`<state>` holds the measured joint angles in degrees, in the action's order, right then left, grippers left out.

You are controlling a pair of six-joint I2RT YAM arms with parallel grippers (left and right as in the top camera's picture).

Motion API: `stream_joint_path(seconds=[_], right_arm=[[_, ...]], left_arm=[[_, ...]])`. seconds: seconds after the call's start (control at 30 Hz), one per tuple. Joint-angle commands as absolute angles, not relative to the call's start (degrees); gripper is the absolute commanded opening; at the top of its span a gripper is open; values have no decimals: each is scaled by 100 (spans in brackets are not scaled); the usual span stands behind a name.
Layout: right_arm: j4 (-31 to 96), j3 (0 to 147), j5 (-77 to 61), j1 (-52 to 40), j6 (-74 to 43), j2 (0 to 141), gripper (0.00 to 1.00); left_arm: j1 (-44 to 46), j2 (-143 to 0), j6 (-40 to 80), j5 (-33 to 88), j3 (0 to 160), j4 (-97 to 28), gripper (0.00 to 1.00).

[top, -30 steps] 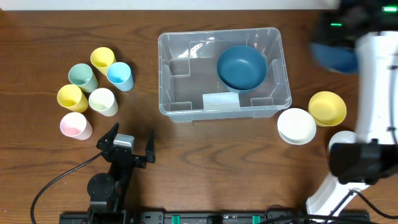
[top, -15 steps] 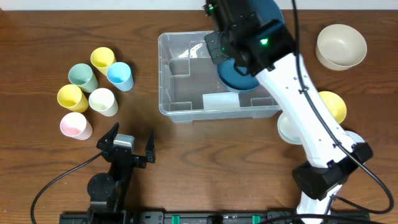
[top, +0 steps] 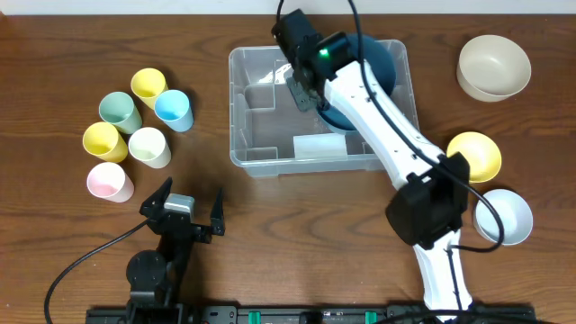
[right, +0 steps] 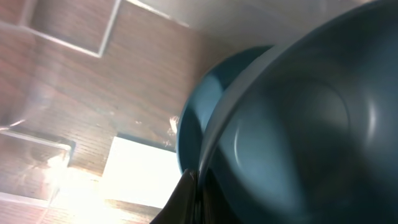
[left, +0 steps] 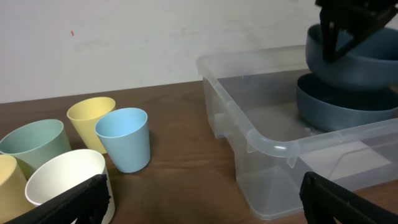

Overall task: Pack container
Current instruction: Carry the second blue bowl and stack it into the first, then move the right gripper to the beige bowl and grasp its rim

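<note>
While the packing is only just begun, nearest at btm left of the overhead view the left gripper (top: 192,191) sits low over the brown wood-grain counter (top: 297,234), jaws spread full wide, nothing in them. Lower right: two glossy white round bowls (top: 508,220), loose on the counter. Further up on the left, six small tapered plastic cups, matte, upright, close in a cluster: pink cup (top: 108,182), cream cup (top: 149,147), yellow cup (top: 104,141), sage-green cup (top: 119,112), light-blue cup (top: 173,110), second yellow cup (top: 148,85). None packed. Level w/ them on the right, a yellow round bowl (top: 474,155), also outside.

Mid-frame: the large clear colourless plastic rectangular container (top: 261,135), rounded corners, moulded ribs inside, white label (top: 319,147) at its lower edge; smooth, see-thru, prob rigid. Inside, right half: one dark-blue round bowl (left: 336,102) on the floor. Just over it the right gripper (right: 193,186), pinched tight on the rim of a second dark-blue round bowl (left: 354,56), same shape, tilted above the first. Looks set to nest; whether they touch, can't tell. Farthest, upper right: beige round bowl (top: 493,67) on the counter.

So approx: one bowl in, one at the point of going in, four bowls + six cups left.
</note>
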<state>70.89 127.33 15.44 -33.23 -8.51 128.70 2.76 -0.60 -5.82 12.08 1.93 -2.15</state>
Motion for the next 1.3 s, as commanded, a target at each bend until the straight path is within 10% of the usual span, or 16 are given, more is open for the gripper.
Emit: stream_joint_path(seconds=[0.0, 0.27, 0.43, 0.9, 1.27], right_arm=[[7116, 12770, 1656, -3291, -1092, 12916, 1], [7155, 12770, 1452, -3227, -1197, 13104, 6], [7155, 12770, 1455, -3227, -1192, 13128, 59], [7601, 13190, 1455, -2897, -1203, 12352, 61], [7920, 13284, 1431, -880, -2086, 11251, 72]], left_arm=[[252, -30, -552, 1286, 27, -290, 98], [252, -30, -552, 1286, 27, -290, 98], [252, -30, -552, 1286, 27, -290, 98], [252, -30, -554, 1286, 27, -290, 98], [252, -30, -552, 1286, 27, -290, 98]])
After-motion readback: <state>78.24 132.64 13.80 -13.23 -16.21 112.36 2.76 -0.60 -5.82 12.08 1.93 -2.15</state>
